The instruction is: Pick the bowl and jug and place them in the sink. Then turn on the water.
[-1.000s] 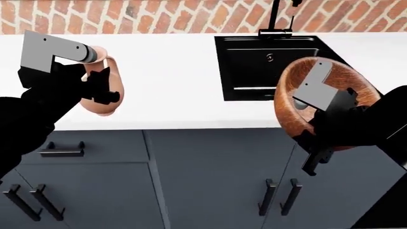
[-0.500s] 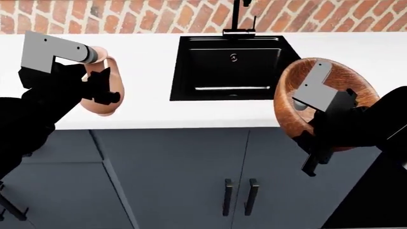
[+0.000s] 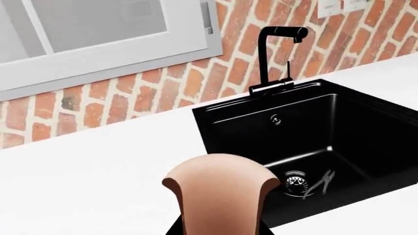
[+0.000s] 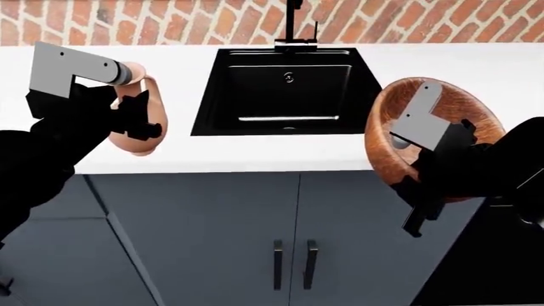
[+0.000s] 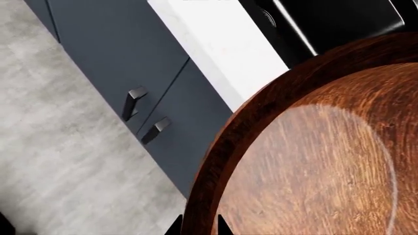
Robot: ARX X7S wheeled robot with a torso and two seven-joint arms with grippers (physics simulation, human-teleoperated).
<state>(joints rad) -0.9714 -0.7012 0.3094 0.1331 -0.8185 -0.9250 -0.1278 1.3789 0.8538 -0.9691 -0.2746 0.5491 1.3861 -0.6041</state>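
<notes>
The pale pink jug hangs above the white counter to the left of the sink, with my left gripper shut on it. In the left wrist view the jug's flared lip fills the foreground between the black fingers of the left gripper. The black sink lies at the centre with its tall faucet behind; both appear again in the left wrist view, sink and faucet. My right gripper is shut on the rim of the tilted wooden bowl, held right of the sink over the counter's front edge. In the right wrist view the right gripper pinches the bowl at its rim.
Dark cabinet doors with paired black handles stand below the white counter. A brick wall and a window rise behind the counter. A drain sits in the sink's floor. Grey floor shows beside the cabinets.
The sink, faucet and cabinet handles have slid leftward in the head view, so the sink now lies between my arms. Both grippers keep their holds and poses.
</notes>
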